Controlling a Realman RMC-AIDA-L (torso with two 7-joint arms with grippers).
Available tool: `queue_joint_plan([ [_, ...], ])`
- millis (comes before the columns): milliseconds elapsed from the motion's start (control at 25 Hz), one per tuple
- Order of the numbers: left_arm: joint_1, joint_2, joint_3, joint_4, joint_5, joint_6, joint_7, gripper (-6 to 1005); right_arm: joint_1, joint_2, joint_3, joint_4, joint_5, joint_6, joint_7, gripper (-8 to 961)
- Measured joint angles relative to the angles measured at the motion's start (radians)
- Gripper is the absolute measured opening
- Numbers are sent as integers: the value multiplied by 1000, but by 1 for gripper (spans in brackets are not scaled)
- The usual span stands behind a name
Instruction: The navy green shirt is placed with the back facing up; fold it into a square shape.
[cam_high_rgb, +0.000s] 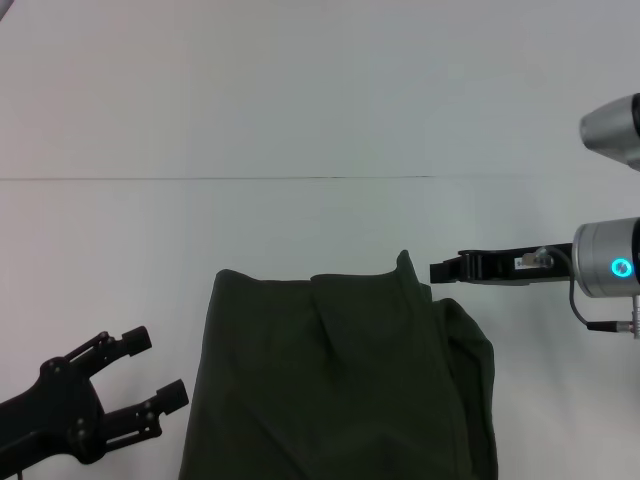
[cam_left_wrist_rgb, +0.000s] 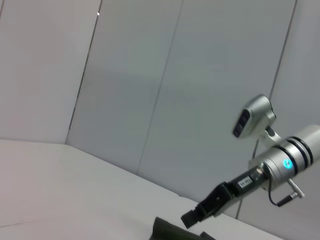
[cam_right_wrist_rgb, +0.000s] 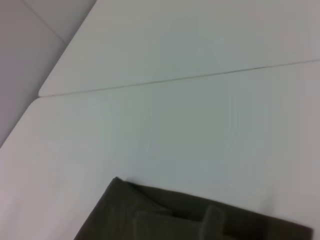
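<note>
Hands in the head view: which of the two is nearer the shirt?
The right hand, level with the navy green shirt at its far right corner. The left hand waits open, apart on the left.

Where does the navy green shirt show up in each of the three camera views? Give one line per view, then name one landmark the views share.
Head view: the navy green shirt fills the lower middle, on the white table.
Left wrist view: only a dark sliver at the bottom edge, below the right tool.
Right wrist view: its far edge lies along the bottom.
Shared landmark: the small raised fabric peak on the shirt's far edge.
</note>
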Motion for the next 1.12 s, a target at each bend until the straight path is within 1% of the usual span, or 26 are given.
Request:
queue_joint_plan([
  [240, -22, -1, -18, -1, -5, -13, -33, 946, 0, -4, 106, 64, 25, -23, -73, 84],
  [320, -27, -1, -21, -4, -5, -19, -38, 946, 3, -13, 149, 86, 45, -40, -77, 93],
  [400, -32, -1, -22, -8, -6, -25, -40, 946, 12, -29, 184, 118, 70, -61, -77, 101],
  [480, -34, -1, -23, -10, -6, -30, -44, 946, 26, -47, 197, 156, 96, -78, -78, 110],
  [520, -36, -1, -23, -10, -6, -34, -47, 946, 36, -52, 196, 171, 97, -80, -73, 115],
  [600, -39, -1, -23, -10, -7, -41, -50, 946, 61, -59, 191, 199, 82, -79, -54, 123],
  [680, -40, -1, -23, -10, -8, -46, -50, 946, 91, -57, 183, 221, 43, -66, -33, 132],
  [800, -41, -1, -24, -10, -9, -51, -51, 946, 132, -47, 175, 241, -11, -42, -10, 251],
  [880, -41, -1, -24, -10, -9, -55, -51, 946, 146, -42, 171, 245, -26, -34, -5, 331],
  [1000, -41, -1, -24, -10, -9, -59, -51, 946, 158, -36, 169, 248, -35, -27, -3, 572],
  [1120, -39, -1, -24, -10, -9, -59, -51, 946, 163, -33, 161, 254, -35, -20, -3, 716],
])
